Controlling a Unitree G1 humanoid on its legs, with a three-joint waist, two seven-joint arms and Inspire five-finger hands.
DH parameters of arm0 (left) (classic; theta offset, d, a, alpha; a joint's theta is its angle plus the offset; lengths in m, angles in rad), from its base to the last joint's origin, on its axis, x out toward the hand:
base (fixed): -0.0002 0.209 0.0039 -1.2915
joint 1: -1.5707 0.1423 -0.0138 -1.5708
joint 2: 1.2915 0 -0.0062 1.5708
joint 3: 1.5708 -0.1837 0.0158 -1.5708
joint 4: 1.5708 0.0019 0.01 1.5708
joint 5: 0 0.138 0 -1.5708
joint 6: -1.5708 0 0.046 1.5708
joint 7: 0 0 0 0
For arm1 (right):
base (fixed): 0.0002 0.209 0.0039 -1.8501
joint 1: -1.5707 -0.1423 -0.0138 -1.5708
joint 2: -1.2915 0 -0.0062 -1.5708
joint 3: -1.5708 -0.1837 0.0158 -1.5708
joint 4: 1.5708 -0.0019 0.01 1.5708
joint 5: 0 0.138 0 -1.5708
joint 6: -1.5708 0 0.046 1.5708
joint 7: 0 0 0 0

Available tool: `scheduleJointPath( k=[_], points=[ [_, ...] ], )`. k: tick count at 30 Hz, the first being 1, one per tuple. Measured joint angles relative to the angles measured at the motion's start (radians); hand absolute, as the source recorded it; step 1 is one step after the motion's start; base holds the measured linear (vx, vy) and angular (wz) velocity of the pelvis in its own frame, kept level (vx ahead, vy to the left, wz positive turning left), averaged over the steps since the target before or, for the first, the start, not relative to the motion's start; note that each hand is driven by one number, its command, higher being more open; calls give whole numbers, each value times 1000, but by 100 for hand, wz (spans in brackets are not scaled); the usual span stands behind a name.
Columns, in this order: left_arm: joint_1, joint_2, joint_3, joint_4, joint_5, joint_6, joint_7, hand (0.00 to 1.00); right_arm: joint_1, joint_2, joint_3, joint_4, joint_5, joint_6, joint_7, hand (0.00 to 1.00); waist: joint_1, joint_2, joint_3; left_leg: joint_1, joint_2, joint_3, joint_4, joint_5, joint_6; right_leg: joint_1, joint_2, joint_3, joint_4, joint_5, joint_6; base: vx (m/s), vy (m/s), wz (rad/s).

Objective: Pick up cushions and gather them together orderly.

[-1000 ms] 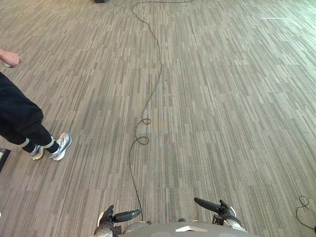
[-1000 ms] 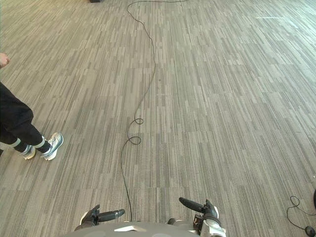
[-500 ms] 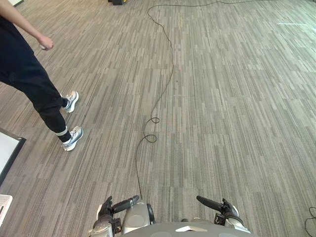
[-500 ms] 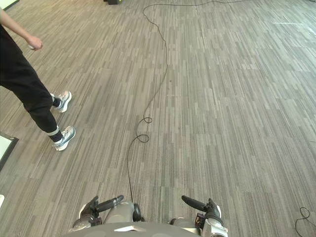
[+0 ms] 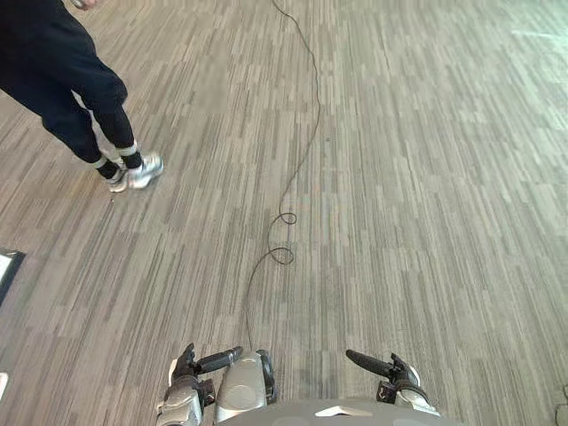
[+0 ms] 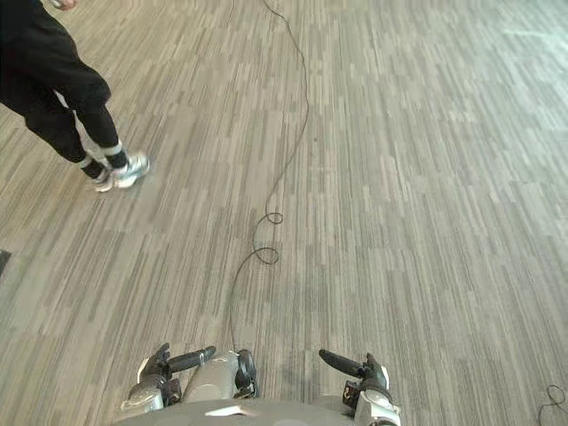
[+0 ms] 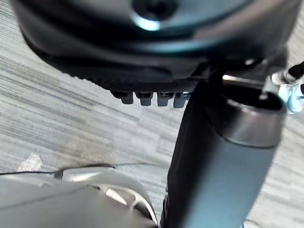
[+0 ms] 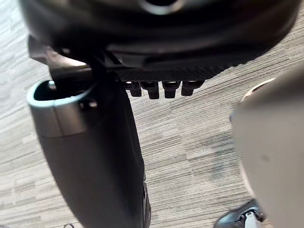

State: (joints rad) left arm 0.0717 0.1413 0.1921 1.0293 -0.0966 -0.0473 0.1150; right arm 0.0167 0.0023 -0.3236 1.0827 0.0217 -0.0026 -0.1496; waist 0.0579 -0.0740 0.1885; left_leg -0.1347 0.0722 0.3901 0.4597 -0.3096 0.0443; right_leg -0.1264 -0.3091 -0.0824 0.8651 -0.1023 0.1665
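**Q:** Cushions: where do they lie?

**A:** That cannot be told from these views. Largest is (a), the grey striped carpet floor (image 5: 444, 177), which spreads ahead of the robot.

**Q:** And next in size?

**A:** (b), a person (image 5: 62, 71) in dark trousers at the far left, with pale shoes (image 5: 142, 171) on the carpet, well apart from both hands.

**Q:** The hands?

**A:** (c), the left hand (image 5: 188, 371), low at the near edge. Its fingers are straight and point inward, and it carries nothing. In its wrist view the fingertips (image 7: 145, 98) sit in a row beside the thumb (image 7: 213, 166), with bare carpet past them. (d), the right hand (image 5: 395, 377), is low at the near right. It is likewise straight-fingered and empty, with its fingertips (image 8: 156, 89) above carpet.

**Q:** Smallest?

**A:** (e), the corner of a dark-edged flat panel (image 5: 5, 266) at the left border.
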Motion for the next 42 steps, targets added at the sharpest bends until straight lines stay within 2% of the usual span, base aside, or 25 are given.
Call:
scheduleJointPath(
  k=[1, 3, 7, 9, 10, 12, 14, 15, 16, 17, 18, 19, 22, 24, 25, 27, 29, 31, 33, 34, 35, 36, 38, 40, 42],
  points=[
    [1, 1, -2, 0, 3, 4, 5, 100, -5, -1, 0, -3, 0, 0, 0, 100, -6, -3, 5, 38, -6, 2, -14, -9, 3, -27, -15, -16, 89, -2, -17, 349, 71, -19],
    [8, -2, -22, 1, 16, 8, 8, 100, -6, -8, 20, -40, -2, -12, 6, 100, -18, 14, 11, 181, -9, 7, -106, -24, -5, -134, -13, -117, 245, -75, -122, 399, 22, -13],
    [-4, -20, -21, 1, 19, 6, 6, 100, -40, -17, 36, -55, -2, -23, 11, 100, -43, 37, 26, 314, 4, 8, -223, -11, -30, -273, 67, -234, -19, -128, -157, 444, -73, 10],
    [-11, -30, -20, 14, 20, 5, 4, 100, -45, -13, 34, -62, -4, -22, 15, 100, -52, 39, 31, 379, 1, -13, -277, -6, -46, -281, 150, -214, -406, -14, -131, 505, -159, 40],
    [-23, -47, -13, 26, 25, 6, 2, 100, -55, -27, 29, -58, -2, -18, 19, 100, -58, 62, 38, 427, 19, -50, -287, -13, -72, -257, 185, -189, -416, 113, -214, 519, -191, 26],
    [-26, -75, -9, 24, 30, 4, 0, 100, -64, -38, 30, -58, -30, -22, 19, 100, -53, 93, 37, 428, 44, -70, -265, 8, -108, -256, 197, -189, -371, 58, -217, 462, -176, 11],
    [-31, -133, 8, 16, 32, 3, -6, 100, -62, -36, -21, -67, -27, -18, 20, 100, -68, 127, 39, 384, 104, -138, -64, 29, -141, -211, 200, -227, -301, -70, -218, 529, -226, 34],
    [-33, -135, 20, 12, 39, 6, -16, 100, -60, -33, -26, -68, -28, -16, 20, 100, -71, 132, 39, 354, 126, -158, 22, 39, -149, -190, 206, -238, -302, -86, -220, 575, -252, 38],
    [-39, -134, 30, 8, 52, 6, -24, 100, -52, -28, -25, -69, -29, -12, 20, 100, -68, 135, 40, 279, 168, -193, 220, 103, -159, -143, 223, -250, -311, -115, -221, 446, -196, 27],
    [-37, -138, 43, -10, 53, 5, -23, 100, -39, -32, -9, -74, -27, -8, 18, 100, -60, 136, 49, 170, 234, -207, 468, 116, -169, -71, 252, -261, -345, -140, -224, 428, -183, 19],
    [-37, -139, 53, -20, 52, 5, -24, 100, -37, -31, -8, -74, -24, -6, 17, 100, -58, 139, 51, 140, 255, -202, 532, 109, -170, -46, 259, -263, -357, -146, -225, 385, -106, 7],
    [-34, -137, 67, -51, 50, 4, -19, 100, -22, -27, -5, -75, -19, 0, 13, 100, -53, 125, 59, 56, 283, -172, 627, 77, -159, 32, 271, -266, -399, -165, -225, 362, -77, 3],
    [-21, -131, 67, -96, 39, -7, -15, 100, 2, -16, -2, -88, 7, 0, 7, 100, -49, 107, 56, -69, 272, -106, 517, 38, -118, 127, 270, -264, -482, -182, -214, 379, -14, 1],
    [-29, -127, 69, -115, 22, -9, -16, 100, 8, -10, -1, -86, 20, 2, 5, 100, -39, 89, 62, -135, 228, -68, 287, 34, -108, 175, 250, -251, -514, -190, -185, 480, 132, -23],
    [-47, -123, 74, -119, 16, -10, -15, 100, 7, 1, -1, -84, 20, 4, -6, 100, -15, 66, 74, -161, 149, -92, 26, 88, -115, 209, 209, -213, -516, -218, -159, 551, 226, -61],
    [-49, -126, 81, -119, 7, -12, -14, 100, 3, 7, 2, -78, 19, 4, -8, 100, 2, 51, 73, -158, 94, -147, -62, 214, -130, 230, 188, -161, -527, -232, -138, 455, 224, -76],
    [-49, -107, 91, -100, 6, -13, -14, 100, -5, 31, 13, -73, 18, 2, -5, 100, -8, 16, 45, -148, 60, -152, -39, 161, -136, 231, 164, -92, -550, -218, -143, 503, 222, -55],
    [-47, -95, 109, -100, -19, -7, -13, 100, 8, 49, 11, -77, 18, 1, -6, 100, -1, -11, 33, -146, 67, -143, 82, 127, -103, 235, 139, -33, -492, -198, -116, 557, 299, -50],
    [-44, -85, 105, -81, -20, -7, -10, 100, 16, 60, 13, -90, 16, -2, -3, 100, 14, -27, 23, -65, 75, -71, 126, 59, -68, 142, 84, -14, -207, -150, -73, 501, 261, -77],
    [-46, -82, 98, -73, -20, -5, -10, 100, 15, 60, 14, -98, 15, -3, -1, 100, 11, -27, 22, -38, 75, -55, 124, 42, -52, 101, 62, -20, -107, -101, -75, 436, 220, -71],
    [-47, -80, 87, -62, -17, -4, -12, 100, 15, 60, 15, -112, 15, -5, 4, 100, 9, -17, 29, 13, 75, -31, 112, 10, -23, 41, 26, -37, 31, -33, -75, 505, 224, -59],
    [-46, -80, 87, -60, -12, 2, -11, 100, 16, 58, 20, -128, 5, -13, 7, 100, 3, -18, 29, 73, 76, -6, 91, -21, 2, -15, -13, -80, 162, -41, -84, 416, 182, -66],
    [-29, -74, 88, -51, -12, 7, -10, 100, 15, 56, 32, -142, -4, -24, 8, 100, -9, -21, 27, 179, 86, 39, 35, -37, 1, -98, -31, -156, 264, -78, -131, 370, 65, -68],
    [-28, -68, 76, -30, -13, 8, -10, 100, 10, 53, 33, -160, -21, -38, 9, 100, -30, -12, 27, 260, 114, 93, -28, -41, -9, -194, -26, -272, 229, -128, -146, 475, -25, -62],
    [-34, -59, 39, -1, -14, 13, -12, 100, -18, 21, 42, -123, -22, -37, 9, 100, -35, -3, 33, 342, 129, 147, -97, -31, -26, -250, -15, -459, 15, -144, -174, 586, -102, -69]
  ],
)
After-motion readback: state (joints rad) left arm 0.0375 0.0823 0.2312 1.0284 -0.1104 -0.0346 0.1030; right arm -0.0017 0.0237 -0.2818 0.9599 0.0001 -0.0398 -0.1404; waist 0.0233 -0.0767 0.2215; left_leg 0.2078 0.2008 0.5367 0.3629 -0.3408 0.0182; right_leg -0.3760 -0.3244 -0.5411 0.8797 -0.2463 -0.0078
